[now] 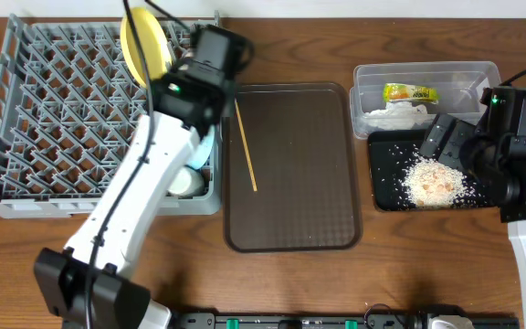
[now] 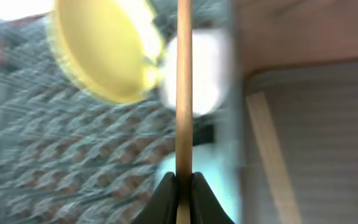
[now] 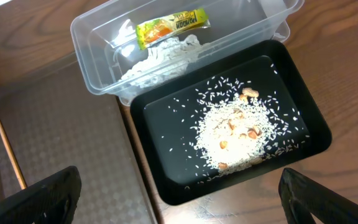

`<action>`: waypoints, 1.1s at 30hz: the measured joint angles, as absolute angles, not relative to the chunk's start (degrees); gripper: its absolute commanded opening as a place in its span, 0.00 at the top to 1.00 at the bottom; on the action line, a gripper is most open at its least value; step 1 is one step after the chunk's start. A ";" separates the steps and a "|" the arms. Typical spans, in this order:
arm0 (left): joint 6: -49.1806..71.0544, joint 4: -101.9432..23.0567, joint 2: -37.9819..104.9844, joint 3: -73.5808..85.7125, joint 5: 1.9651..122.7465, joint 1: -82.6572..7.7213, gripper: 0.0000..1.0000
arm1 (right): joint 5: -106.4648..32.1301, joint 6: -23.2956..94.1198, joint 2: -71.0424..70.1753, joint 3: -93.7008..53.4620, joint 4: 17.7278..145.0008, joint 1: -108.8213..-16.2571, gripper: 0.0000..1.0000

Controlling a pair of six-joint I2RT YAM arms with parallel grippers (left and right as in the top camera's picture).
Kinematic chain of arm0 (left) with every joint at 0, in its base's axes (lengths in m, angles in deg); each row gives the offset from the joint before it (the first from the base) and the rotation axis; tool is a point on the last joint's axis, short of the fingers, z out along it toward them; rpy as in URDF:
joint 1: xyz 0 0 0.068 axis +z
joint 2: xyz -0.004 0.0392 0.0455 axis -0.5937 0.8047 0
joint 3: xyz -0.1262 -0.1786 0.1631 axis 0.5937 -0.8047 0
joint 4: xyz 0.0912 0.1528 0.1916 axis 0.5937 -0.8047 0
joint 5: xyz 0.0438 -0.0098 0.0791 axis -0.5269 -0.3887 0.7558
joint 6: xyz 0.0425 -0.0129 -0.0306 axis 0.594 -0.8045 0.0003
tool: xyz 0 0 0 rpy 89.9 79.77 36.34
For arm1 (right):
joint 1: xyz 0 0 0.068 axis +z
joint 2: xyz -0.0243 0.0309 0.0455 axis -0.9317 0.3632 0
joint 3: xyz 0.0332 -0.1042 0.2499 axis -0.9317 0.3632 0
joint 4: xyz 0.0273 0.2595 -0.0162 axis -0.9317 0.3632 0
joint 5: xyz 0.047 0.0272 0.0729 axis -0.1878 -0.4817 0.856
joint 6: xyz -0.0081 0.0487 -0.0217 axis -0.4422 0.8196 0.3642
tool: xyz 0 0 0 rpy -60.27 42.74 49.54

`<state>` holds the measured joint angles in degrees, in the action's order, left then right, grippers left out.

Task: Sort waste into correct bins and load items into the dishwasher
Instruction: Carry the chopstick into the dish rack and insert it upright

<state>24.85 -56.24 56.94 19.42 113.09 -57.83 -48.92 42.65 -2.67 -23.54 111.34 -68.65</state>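
Observation:
My left gripper (image 2: 183, 186) is shut on a wooden chopstick (image 2: 183, 93) and holds it over the right edge of the grey dish rack (image 1: 53, 119); in the overhead view the gripper (image 1: 206, 73) hides the stick. A yellow plate (image 1: 144, 44) stands upright in the rack, and a light blue bowl (image 1: 210, 151) sits at the rack's right side. The second chopstick (image 1: 246, 146) lies on the brown tray. My right gripper (image 3: 179, 193) is open and empty above the near edge of the black tray (image 3: 166, 112), which holds rice scraps (image 3: 238, 134). The clear tub (image 3: 92, 37) holds the wrapper (image 3: 171, 26) and tissue (image 3: 160, 56).
The brown serving tray (image 1: 299, 192) lies between the rack and the bins. A whitish round item (image 1: 183, 183) sits in the rack's front right corner under my left arm. The left wrist view is blurred. Bare wooden table (image 1: 427, 265) lies in front of the bins.

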 measured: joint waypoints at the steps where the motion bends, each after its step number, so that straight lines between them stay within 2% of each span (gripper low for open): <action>1: 26.16 -57.38 57.27 19.42 114.09 -55.93 0.92 | -48.94 42.65 -2.67 -23.54 111.36 -68.65 0.01; 5: 28.87 -58.03 58.80 19.42 114.73 -48.36 0.92 | -48.94 42.65 -2.67 -23.54 111.36 -68.65 0.01; 13: 30.77 -57.29 63.19 19.42 106.44 -36.78 0.92 | -48.94 42.65 -2.67 -23.54 111.34 -68.65 0.01; 33: 35.47 -57.27 70.78 19.42 101.65 -35.88 0.92 | -48.92 42.65 -2.67 -23.54 111.34 -68.65 0.01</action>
<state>35.47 -57.27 70.78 19.42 101.65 -35.88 -48.92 42.65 -2.67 -23.54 111.34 -68.65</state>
